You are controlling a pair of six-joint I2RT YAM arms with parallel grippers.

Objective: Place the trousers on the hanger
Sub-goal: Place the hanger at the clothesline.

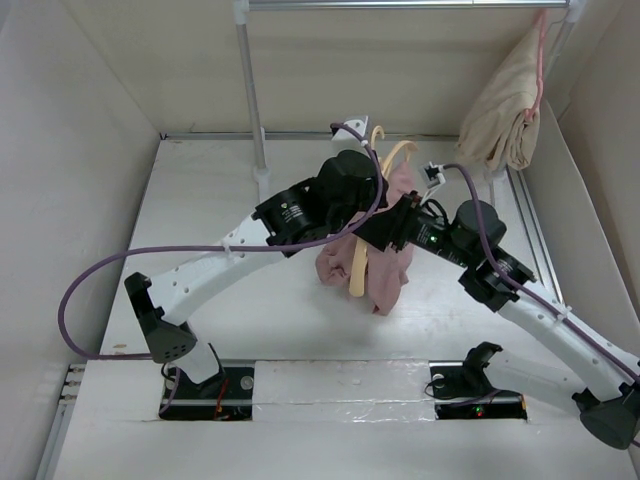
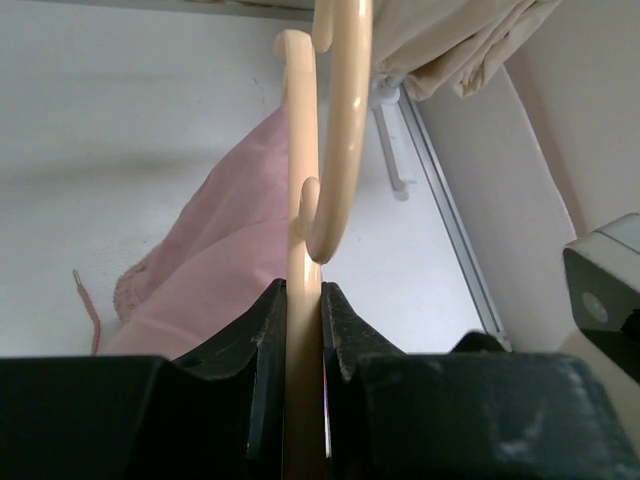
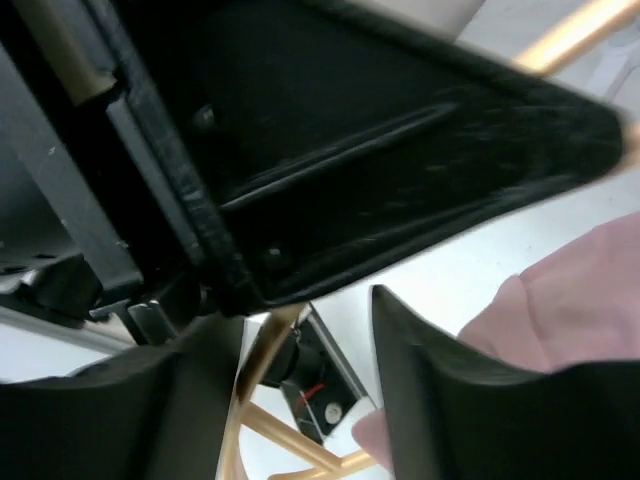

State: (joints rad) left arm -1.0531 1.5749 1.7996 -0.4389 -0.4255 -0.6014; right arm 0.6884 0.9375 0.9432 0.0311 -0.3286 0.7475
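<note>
The cream hanger (image 1: 357, 268) is held up over the table's middle, its hook (image 2: 340, 120) pointing toward the back. My left gripper (image 2: 303, 320) is shut on one of its thin arms; in the top view the left gripper (image 1: 375, 178) sits just below the hook. The dusty-pink trousers (image 1: 388, 272) hang bunched over the hanger, clear of the table; in the left wrist view the trousers (image 2: 215, 275) lie to the left. My right gripper (image 3: 300, 320) is open, a hanger bar (image 3: 250, 365) between its fingers and pink cloth (image 3: 570, 300) to the right of its right finger.
A beige garment (image 1: 505, 105) hangs on a pinkish hanger from the rail (image 1: 400, 5) at the back right. The rail's upright post (image 1: 252, 100) stands at the back, left of the arms. White walls close in on both sides.
</note>
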